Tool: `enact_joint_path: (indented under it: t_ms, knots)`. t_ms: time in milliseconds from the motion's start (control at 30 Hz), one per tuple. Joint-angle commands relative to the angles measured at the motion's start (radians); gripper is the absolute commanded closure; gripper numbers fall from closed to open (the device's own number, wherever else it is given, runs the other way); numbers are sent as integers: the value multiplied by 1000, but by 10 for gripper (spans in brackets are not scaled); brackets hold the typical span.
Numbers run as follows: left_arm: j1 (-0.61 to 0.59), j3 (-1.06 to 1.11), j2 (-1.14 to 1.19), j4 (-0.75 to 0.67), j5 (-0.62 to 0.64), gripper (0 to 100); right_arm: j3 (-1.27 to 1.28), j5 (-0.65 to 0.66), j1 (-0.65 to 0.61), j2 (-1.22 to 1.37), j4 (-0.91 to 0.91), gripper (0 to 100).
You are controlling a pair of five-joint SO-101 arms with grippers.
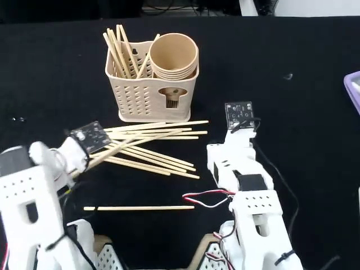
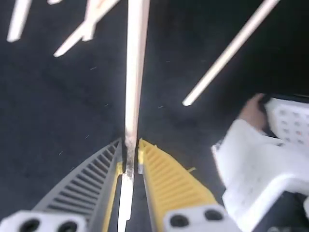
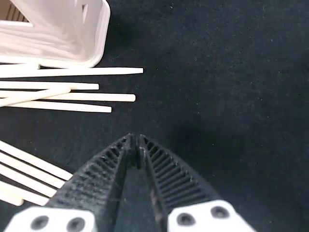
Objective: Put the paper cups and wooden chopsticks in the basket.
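Note:
A beige perforated basket (image 1: 147, 95) stands at the back of the black table, holding stacked paper cups (image 1: 173, 55) and several upright wooden chopsticks (image 1: 120, 49). Several more chopsticks (image 1: 152, 149) lie scattered in front of it, and one lone chopstick (image 1: 140, 208) lies nearer the arms. My left gripper (image 2: 129, 145) is shut on a chopstick (image 2: 134, 72) that points toward the pile; in the high view that held chopstick (image 1: 112, 153) sits at the pile's left side. My right gripper (image 3: 134, 145) is shut with nothing in it, over bare table right of the chopstick tips (image 3: 120, 84).
A corner of the basket (image 3: 91, 34) shows in the right wrist view. A purple container edge (image 1: 353, 87) sits at the far right of the table. Open black surface lies right of the basket and the right arm (image 1: 247, 185).

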Motion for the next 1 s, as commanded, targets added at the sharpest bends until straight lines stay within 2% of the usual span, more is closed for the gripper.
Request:
enact_joint_path:
  t_ms: [0, 167, 233, 500, 667, 800, 967]
  knots:
    - [-44, -68, -118, -63, 41, 971, -36, -8, 15, -36, -31, 985]
    - [-36, -67, -265, -164, 203, 971, -27, -8, 15, -28, -61, 984]
    - [-30, -70, -318, -241, 308, 971, -27, -8, 15, -28, -60, 984]
    - [88, -67, -454, -569, 948, 971, -27, -8, 15, -28, -60, 984]
    - [191, -67, -419, -793, 1261, 971, -13, -8, 15, -35, -66, 984]
    - [266, -67, -325, -971, 1398, 971, -13, -8, 15, -35, -66, 984]
    - [397, -68, -169, -1198, 1427, 971, -13, -8, 15, -35, -68, 984]
